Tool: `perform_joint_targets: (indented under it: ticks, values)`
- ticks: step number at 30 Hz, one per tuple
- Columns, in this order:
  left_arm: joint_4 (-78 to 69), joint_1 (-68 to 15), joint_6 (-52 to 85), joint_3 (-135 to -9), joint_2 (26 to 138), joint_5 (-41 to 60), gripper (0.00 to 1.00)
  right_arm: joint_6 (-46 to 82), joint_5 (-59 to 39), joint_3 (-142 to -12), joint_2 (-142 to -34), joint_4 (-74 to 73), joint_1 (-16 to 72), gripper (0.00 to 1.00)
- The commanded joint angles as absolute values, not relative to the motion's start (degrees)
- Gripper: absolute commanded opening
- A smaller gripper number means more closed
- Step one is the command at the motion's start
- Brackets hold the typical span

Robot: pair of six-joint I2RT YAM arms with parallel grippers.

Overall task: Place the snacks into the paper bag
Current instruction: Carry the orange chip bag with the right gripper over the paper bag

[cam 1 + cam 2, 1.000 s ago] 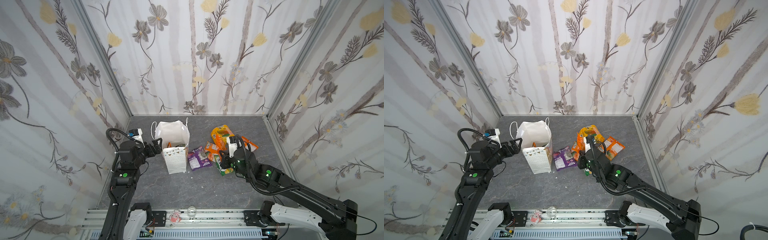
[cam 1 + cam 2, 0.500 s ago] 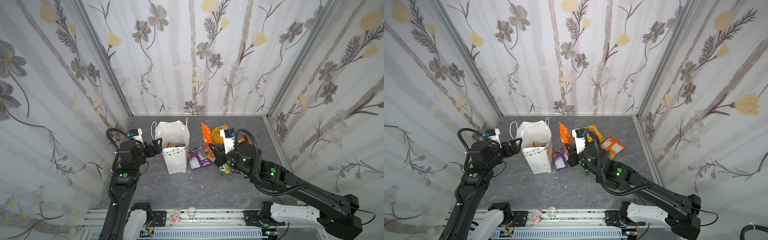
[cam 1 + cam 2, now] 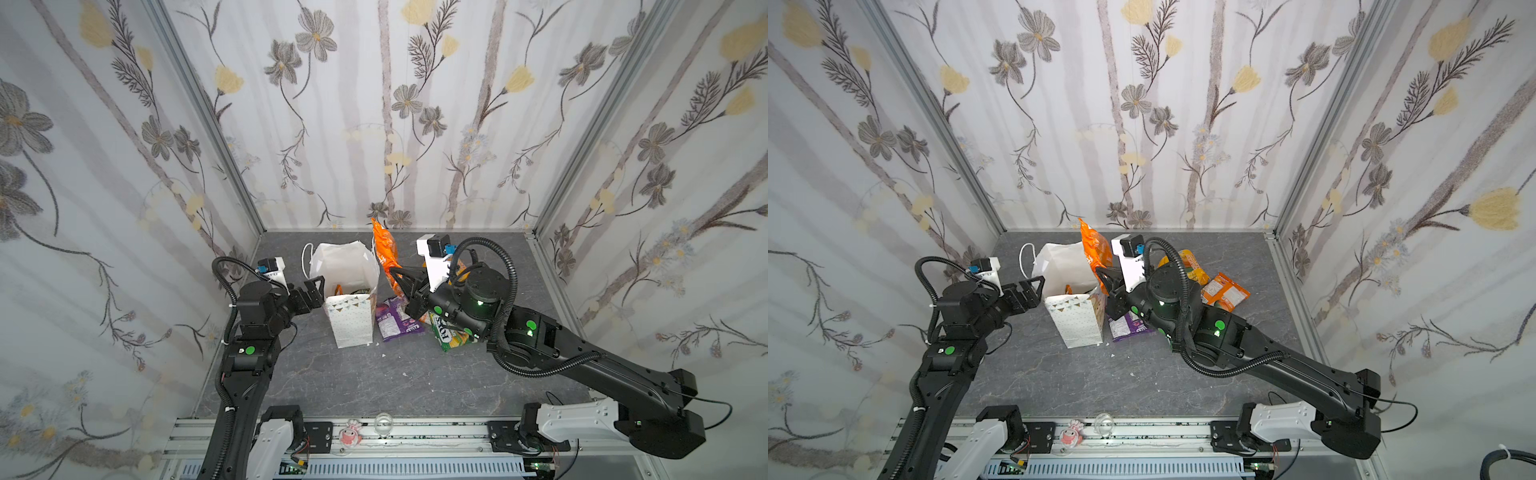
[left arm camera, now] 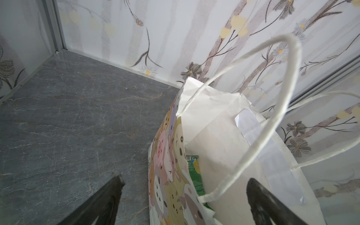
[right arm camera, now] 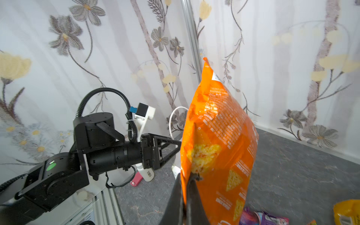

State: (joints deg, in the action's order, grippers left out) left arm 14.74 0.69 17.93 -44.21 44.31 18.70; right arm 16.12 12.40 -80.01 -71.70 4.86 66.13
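Now — R end effector [image 3: 392,273] aloft, tight on orange packet [image 3: 383,249] by paper bag [image 3: 349,324]; L end effector [image 3: 318,289] open.

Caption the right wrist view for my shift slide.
Right end effector shut on a tall, crinkly orange plastic snack packet, lifted clear of the grey marbled tabletop.

I count one paper bag [image 3: 351,328]. To its right, outside it, are five snacks: one tall orange packet [image 3: 384,249] raised beside its rim, one purple packet [image 3: 395,322], one green FOX'S packet [image 3: 451,338], one flat orange packet [image 3: 1225,293] and one puffy yellow-orange packet [image 3: 1190,262]. Inside the bag I make out two more: one green packet [image 4: 194,171] and one orange wrapper [image 3: 338,289]. On the bag's left are one white bottle [image 5: 146,173] and one pink flat item [image 5: 136,179].
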Motion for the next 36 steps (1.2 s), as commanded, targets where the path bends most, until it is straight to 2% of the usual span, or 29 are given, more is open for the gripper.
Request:
perform_joint_targets:
  ticks: [1, 17, 24, 36]
  values:
    - [12.66, 0.77, 17.67, -44.12, 44.30, 19.34, 1.00, 13.59, 9.47, -83.85, -74.60, 1.24, 66.83, 0.00]
    - [12.48, 0.78, 17.67, -44.06, 44.26, 19.59, 1.00, 16.44, 6.32, -86.19, -85.00, -5.78, 66.71, 0.00]
    - [12.57, 0.77, 17.67, -44.05, 44.12, 19.47, 1.00, 19.60, 6.37, -83.73, -87.18, -9.50, 64.44, 0.00]
    - [12.48, 0.77, 17.67, -44.03, 44.38, 19.73, 1.00, 23.00, 0.63, -80.92, -89.47, -12.56, 59.68, 0.00]
